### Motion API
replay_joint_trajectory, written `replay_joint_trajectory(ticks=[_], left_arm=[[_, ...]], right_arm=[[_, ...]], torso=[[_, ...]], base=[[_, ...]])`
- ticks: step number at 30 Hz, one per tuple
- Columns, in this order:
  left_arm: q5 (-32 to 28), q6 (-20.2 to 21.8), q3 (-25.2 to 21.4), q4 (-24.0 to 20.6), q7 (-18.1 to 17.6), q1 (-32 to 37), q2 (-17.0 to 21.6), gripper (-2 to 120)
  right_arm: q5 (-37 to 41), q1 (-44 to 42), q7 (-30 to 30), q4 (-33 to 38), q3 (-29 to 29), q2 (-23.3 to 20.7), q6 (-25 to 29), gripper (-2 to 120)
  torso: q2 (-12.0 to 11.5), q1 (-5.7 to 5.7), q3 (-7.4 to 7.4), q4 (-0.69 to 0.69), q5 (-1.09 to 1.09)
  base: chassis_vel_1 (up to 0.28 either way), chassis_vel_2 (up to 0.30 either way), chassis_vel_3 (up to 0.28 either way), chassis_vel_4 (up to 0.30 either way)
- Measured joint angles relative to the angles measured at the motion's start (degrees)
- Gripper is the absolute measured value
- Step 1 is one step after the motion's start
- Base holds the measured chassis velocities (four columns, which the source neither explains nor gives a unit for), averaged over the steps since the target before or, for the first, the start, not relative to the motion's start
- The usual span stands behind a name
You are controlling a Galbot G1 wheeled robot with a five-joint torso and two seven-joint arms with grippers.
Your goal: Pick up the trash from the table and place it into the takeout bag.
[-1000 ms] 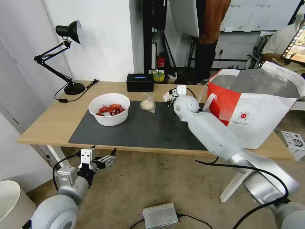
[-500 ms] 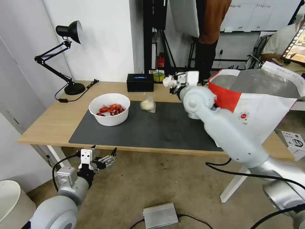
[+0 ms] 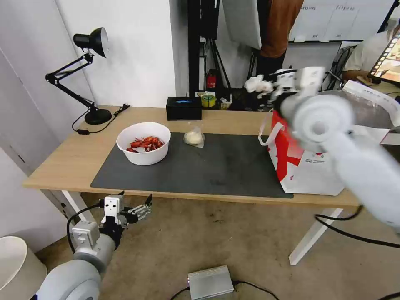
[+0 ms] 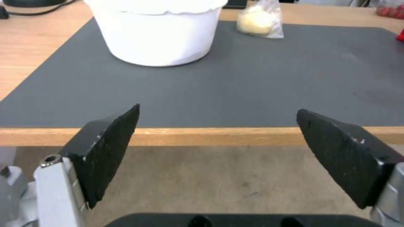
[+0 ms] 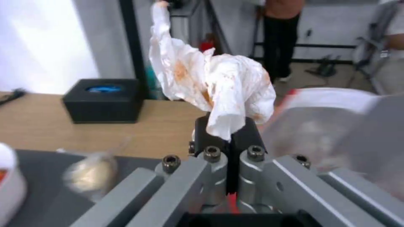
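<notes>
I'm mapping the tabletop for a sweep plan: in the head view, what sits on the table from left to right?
Black desk lamp → white round bowl of red crayfish shells → small clear bag with whitish lump → large white-and-red takeout bag, with the right gripper holding a crumpled white tissue above it.

right arm is raised high and reaching forward, its gripper [image 3: 266, 85] seemingly pinched tight, though the head view is blurred. left arm hangs low, its gripper [image 3: 139, 208] spread wide, pointing forward.
</notes>
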Motion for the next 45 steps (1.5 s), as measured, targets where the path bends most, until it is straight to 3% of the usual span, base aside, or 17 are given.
replay_joint_trajectory(ticks=[4,11,31,45], left_arm=[[0.1,0.0,0.4,-0.4,0.0,-0.1,0.2,100],[0.1,0.0,1.1,-0.5,0.2,-0.6,0.4,100],[-0.1,0.0,1.3,-0.7,0.4,-0.9,0.6,100],[-0.3,0.0,1.3,-0.7,0.5,-1.3,0.5,100]], right_arm=[[2.1,-2.9,0.1,0.5,4.4,-5.1,-0.1,0],[2.9,-9.8,-0.8,-1.8,10.4,-9.4,-0.1,0],[4.9,-12.9,0.1,-5.4,12.5,-8.8,-0.1,0],[6.9,-14.8,0.8,-4.2,14.2,-9.4,-0.3,48]], torso=[[0.0,0.00,0.00,0.00,0.00],[0.0,0.00,0.00,0.00,0.00],[0.0,0.00,0.01,0.01,-0.02],[0.0,0.00,0.01,0.01,-0.02]], base=[[0.000,0.000,0.000,0.000],[0.000,0.000,0.000,0.000],[0.000,0.000,0.000,0.000],[0.000,0.000,0.000,0.000]])
